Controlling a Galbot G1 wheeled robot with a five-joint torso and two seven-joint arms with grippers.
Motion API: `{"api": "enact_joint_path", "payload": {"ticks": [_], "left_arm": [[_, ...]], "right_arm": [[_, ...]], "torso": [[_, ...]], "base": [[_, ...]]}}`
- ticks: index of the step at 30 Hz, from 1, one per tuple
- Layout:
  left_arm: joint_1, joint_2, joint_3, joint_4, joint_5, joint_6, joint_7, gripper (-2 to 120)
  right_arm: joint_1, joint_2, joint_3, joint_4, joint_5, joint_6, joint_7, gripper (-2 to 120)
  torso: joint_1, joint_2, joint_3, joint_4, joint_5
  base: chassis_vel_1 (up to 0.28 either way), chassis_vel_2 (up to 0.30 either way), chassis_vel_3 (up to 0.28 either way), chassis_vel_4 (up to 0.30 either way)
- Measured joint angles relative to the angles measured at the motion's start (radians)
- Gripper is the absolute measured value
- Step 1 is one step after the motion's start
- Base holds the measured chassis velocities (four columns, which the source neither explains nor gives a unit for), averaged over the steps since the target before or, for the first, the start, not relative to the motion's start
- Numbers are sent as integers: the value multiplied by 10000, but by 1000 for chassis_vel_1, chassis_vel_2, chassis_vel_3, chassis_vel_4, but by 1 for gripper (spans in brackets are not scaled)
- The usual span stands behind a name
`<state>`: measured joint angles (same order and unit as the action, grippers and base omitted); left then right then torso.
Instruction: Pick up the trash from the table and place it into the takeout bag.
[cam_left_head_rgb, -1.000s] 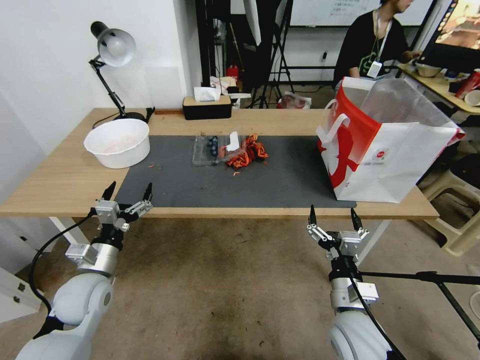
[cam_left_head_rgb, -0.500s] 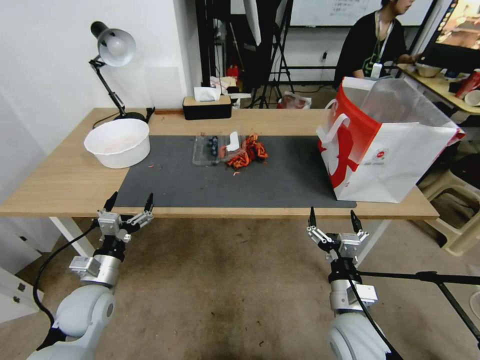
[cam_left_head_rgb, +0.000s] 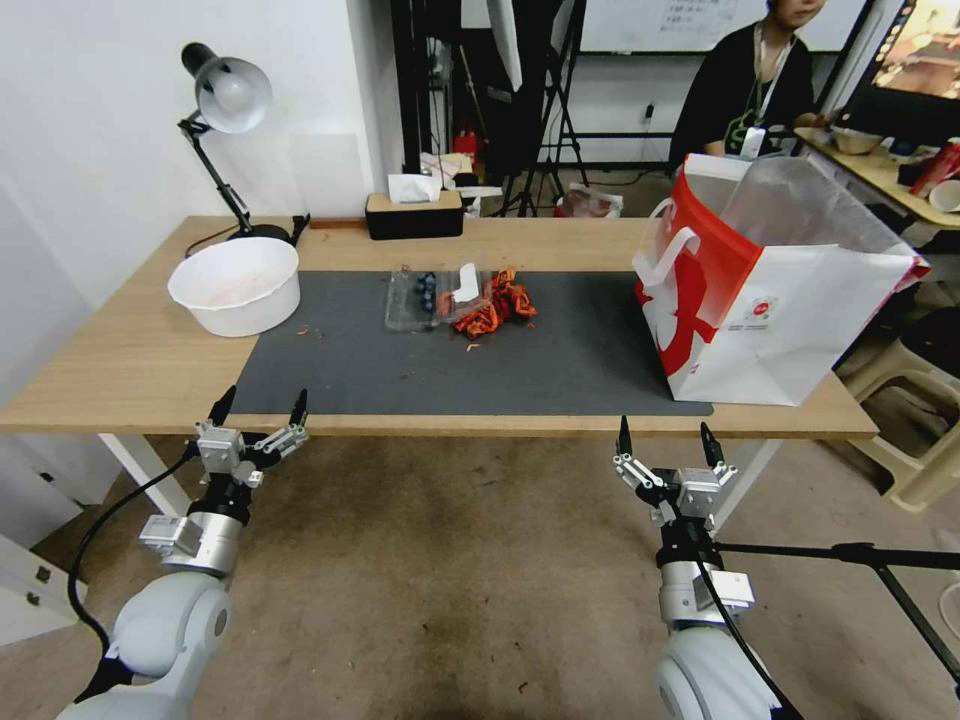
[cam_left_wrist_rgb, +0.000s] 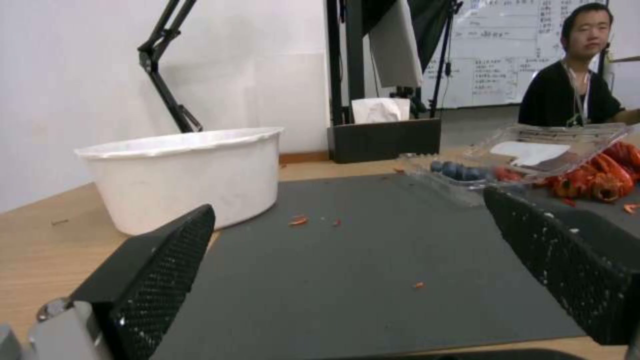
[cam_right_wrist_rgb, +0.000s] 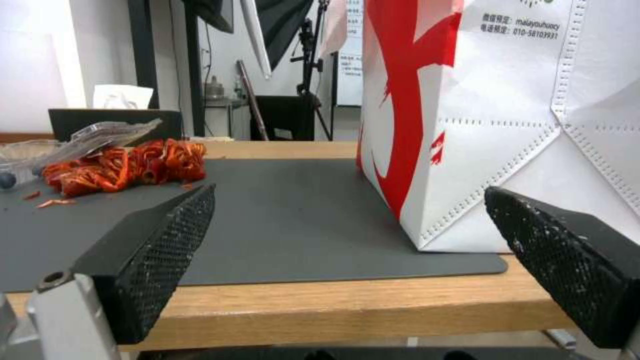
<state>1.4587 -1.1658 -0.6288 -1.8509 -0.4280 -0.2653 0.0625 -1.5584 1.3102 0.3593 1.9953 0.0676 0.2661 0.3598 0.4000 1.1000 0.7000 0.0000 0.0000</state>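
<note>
Light-wood worktop (cam_left_head_rgb: 130, 370) with a grey mat (cam_left_head_rgb: 560, 370) carries the trash (cam_left_head_rgb: 462, 300) at mid-mat: a clear tray beside crumpled red scraps. At the mat's right end stands the bag (cam_left_head_rgb: 800, 330), upright and open. Both grippers hang before the near edge, left gripper (cam_left_head_rgb: 259, 408) and right gripper (cam_left_head_rgb: 665, 435), fingers spread wide, holding nothing.

Left wrist view: a white bowl (cam_left_wrist_rgb: 193, 175) sits left of the mat.

Right wrist view: the bag rests partly on the mat.

Left hand (cam_left_head_rgb: 258, 407) lower, apparently nearer robot.
</note>
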Motion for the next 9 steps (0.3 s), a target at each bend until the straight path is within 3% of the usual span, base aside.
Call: {"api": "enact_joint_path", "payload": {"ticks": [9], "left_arm": [[-3, 3, 5, 2, -1, 0, 0, 100]], "right_arm": [[1, -1, 0, 0, 0, 0, 0, 100]], "torso": [[0, 0, 0, 0, 0]], "base": [[0, 0, 0, 0]]}}
